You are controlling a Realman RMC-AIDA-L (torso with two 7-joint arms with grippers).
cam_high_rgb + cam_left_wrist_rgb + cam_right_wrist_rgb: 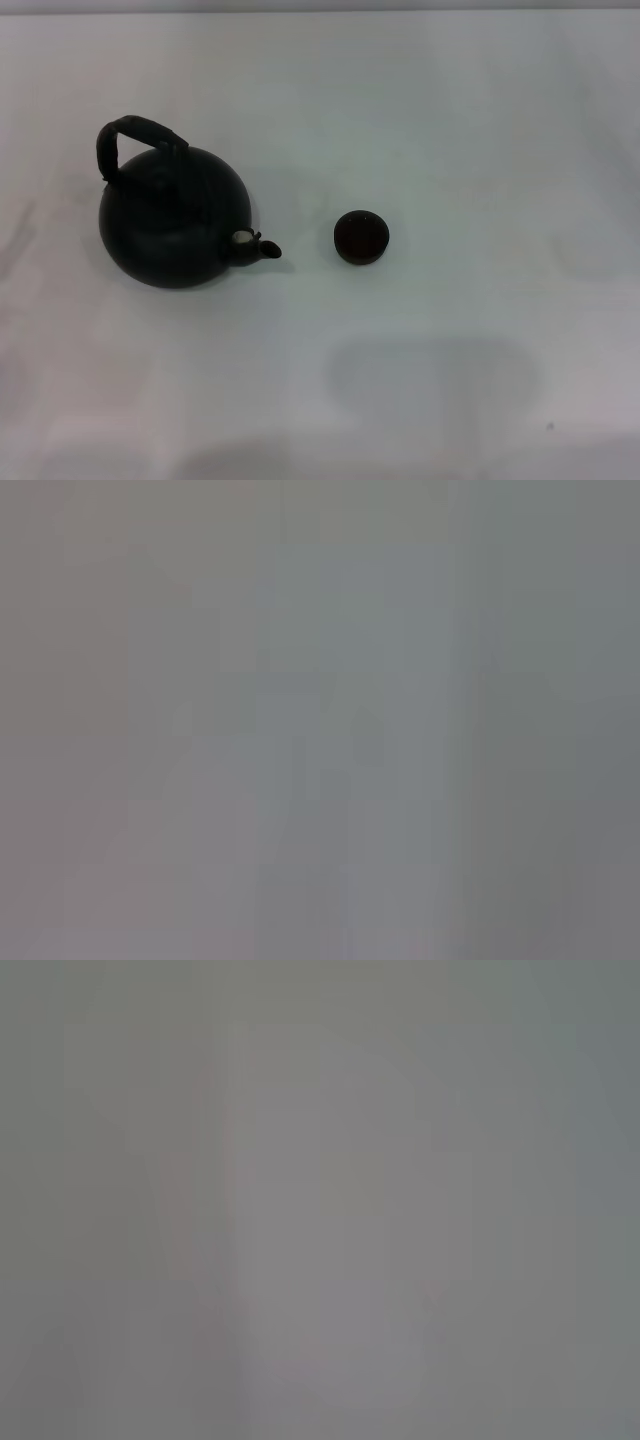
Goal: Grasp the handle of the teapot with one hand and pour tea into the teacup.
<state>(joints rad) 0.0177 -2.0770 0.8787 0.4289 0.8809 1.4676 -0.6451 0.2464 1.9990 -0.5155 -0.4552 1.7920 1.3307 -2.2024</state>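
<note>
- Fingers of both grippers are not shown in any view; their state cannot be told.
- The teapot [172,218] is set on the white desk [480,120], handle [135,138] tilted away, spout towards the teacup [361,237] nearby.

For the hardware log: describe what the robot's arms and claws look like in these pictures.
Neither arm nor claw shows in any view, so no colour, shape, cable or marking can be reported. The head view holds only the large round matte-black teapot with its arched wrapped handle and the tiny dark round teacup on the white table. Both wrist views show featureless grey.
</note>
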